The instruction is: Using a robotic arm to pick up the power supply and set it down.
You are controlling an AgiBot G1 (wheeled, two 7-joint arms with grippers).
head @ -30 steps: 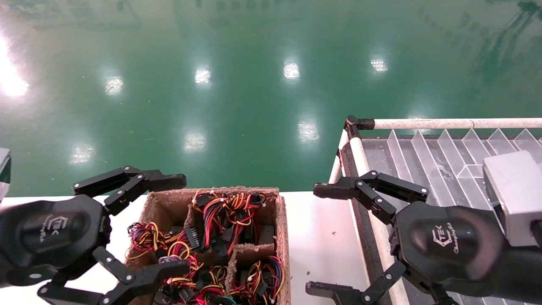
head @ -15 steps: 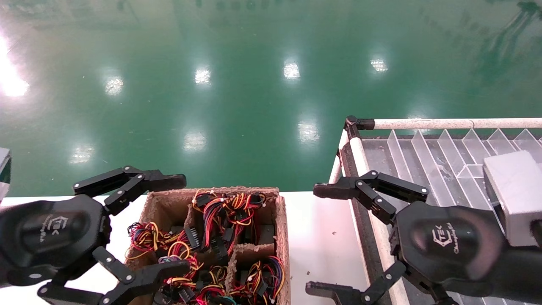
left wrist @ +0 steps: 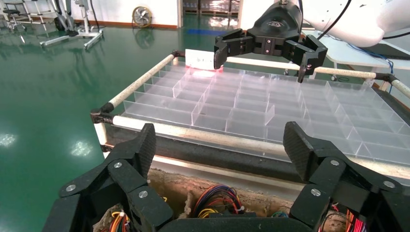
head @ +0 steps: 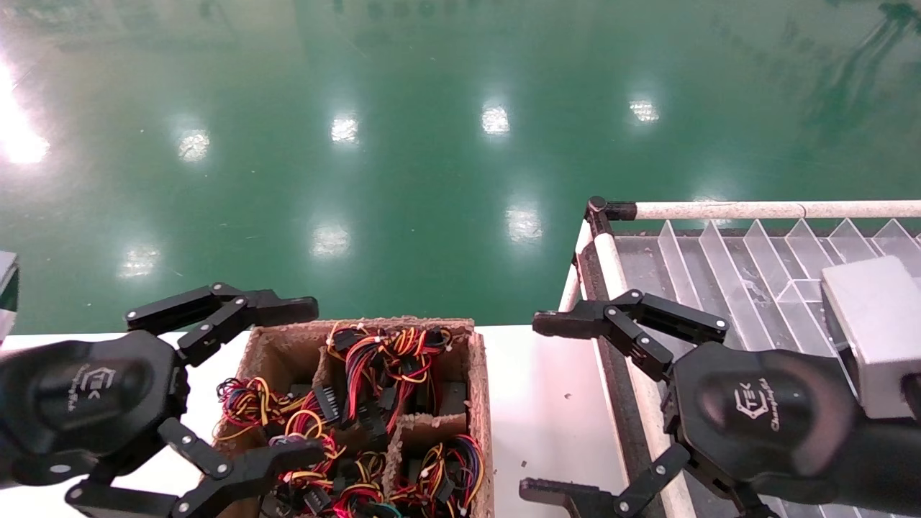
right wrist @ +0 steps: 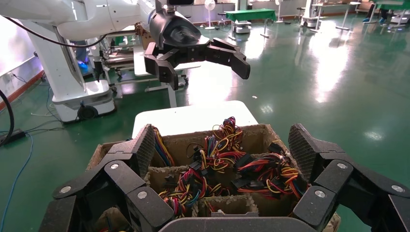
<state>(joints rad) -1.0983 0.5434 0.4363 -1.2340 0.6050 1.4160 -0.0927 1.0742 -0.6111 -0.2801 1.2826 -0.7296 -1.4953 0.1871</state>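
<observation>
Power supplies show as red, yellow, orange and black wire bundles [head: 381,367] with black connectors, filling the compartments of a brown cardboard box [head: 481,403]; their metal bodies are hidden under the wires. My left gripper [head: 298,381] hovers open over the box's left side, with nothing between its fingers. On the other side, my right gripper [head: 541,406] is open and empty, above the white table between the box and the tray. The right wrist view looks across the wire bundles [right wrist: 266,174] in the box [right wrist: 188,140], past its own open gripper [right wrist: 223,147], to the left gripper [right wrist: 193,53].
A clear plastic tray with divided compartments [head: 727,266] sits to the right, framed by a white pipe rail [head: 755,210]; the left wrist view shows the tray [left wrist: 232,104] and the right gripper [left wrist: 263,46] over it. The white table [head: 525,374] ends at the green floor [head: 432,180].
</observation>
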